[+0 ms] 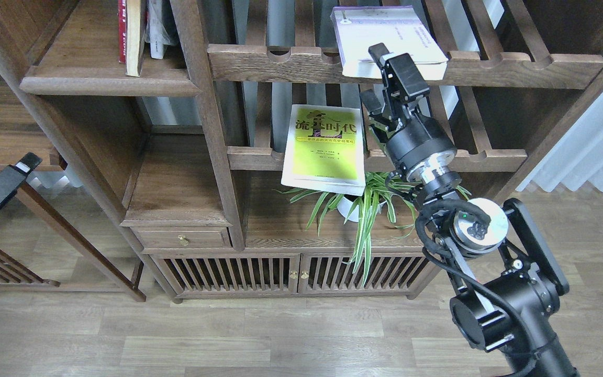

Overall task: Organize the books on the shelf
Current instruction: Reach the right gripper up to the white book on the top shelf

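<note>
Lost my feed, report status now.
Right gripper open at white book's front edge, no grip. Left gripper low, idle, state unclear. Yellow book flat on rack below.

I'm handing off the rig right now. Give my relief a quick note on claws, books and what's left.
Right claw: open, empty, at the front edge of the white-lavender book on the top slatted rack.
Left claw: low at far left, state unclear.
Yellow-green book: flat on the lower rack, overhanging.
Dark red book: upright on the shelf.
Left: move the other two onto the shelf.
</note>
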Robot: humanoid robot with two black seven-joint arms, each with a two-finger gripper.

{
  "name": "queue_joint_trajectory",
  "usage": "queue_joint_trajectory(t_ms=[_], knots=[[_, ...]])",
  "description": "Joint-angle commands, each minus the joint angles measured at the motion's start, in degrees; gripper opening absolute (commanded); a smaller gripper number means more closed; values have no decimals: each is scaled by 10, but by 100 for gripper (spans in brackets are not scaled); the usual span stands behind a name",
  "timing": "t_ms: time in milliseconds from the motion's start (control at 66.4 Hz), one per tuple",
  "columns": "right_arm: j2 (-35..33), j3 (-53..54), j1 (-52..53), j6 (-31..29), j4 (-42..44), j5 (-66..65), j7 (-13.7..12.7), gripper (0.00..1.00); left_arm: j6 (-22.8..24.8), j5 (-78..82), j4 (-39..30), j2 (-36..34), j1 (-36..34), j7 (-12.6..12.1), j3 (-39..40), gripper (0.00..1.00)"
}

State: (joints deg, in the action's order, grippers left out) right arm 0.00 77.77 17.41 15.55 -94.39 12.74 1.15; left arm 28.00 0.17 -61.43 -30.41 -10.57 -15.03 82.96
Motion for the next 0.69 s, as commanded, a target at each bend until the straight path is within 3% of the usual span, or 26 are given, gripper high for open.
queue_joint_trajectory(t_ms=[0,166,452,557,678], knots=[[0,9,5,2,4,0,0,98,0,0,0,0,0,1,0,100],[0,10,17,34,10,-1,1,98,0,-1,0,0,-1,0,0,100],[0,10,33,36,24,-1,2,95,0,0,0,0,-2,0,2,100],[0,10,42,36,24,-1,3,81,0,-1,0,-1,-9,0,5,100],[0,19,41,30,24,0,27,59,0,-1,0,-2,-9,0,7,100]])
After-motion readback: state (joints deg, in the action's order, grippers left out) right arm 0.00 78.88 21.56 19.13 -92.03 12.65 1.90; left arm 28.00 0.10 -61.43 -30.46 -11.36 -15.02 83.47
